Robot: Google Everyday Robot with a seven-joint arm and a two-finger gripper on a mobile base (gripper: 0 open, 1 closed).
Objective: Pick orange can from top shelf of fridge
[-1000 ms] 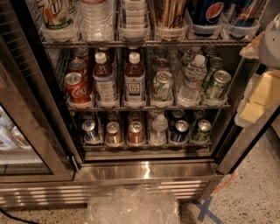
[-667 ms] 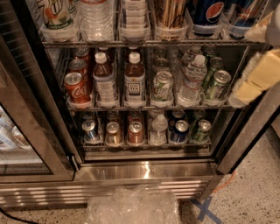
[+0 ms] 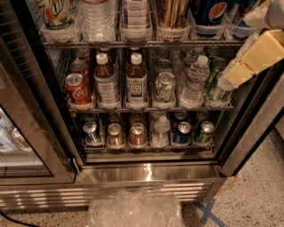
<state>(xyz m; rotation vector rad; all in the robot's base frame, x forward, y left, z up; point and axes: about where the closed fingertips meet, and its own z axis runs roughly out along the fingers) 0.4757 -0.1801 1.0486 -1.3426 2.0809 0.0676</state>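
The fridge [image 3: 146,175] stands open, with a stainless-steel frame and a dark interior. The top shelf [image 3: 142,43] is a wire rack across the top of the view. On it stands the orange can [image 3: 173,13], orange-brown with pale streaks, in a clear tray; its lid is cut off by the frame's top edge. A water bottle [image 3: 96,17] stands to its left and blue Pepsi cans [image 3: 211,11] to its right. My gripper [image 3: 253,60], cream-coloured, reaches in from the right edge, in front of the shelf's right end, to the right of the orange can and lower.
The middle rack holds a red Coca-Cola can [image 3: 78,88], brown tea bottles [image 3: 136,82], a water bottle [image 3: 195,84] and green cans. The bottom rack holds small cans. The glass door [image 3: 26,133] at left is shut. Crumpled clear plastic [image 3: 133,210] lies on the floor.
My gripper has moved up and to the left, from beside the middle rack toward the right end of the top shelf. The cans and bottles have not moved.
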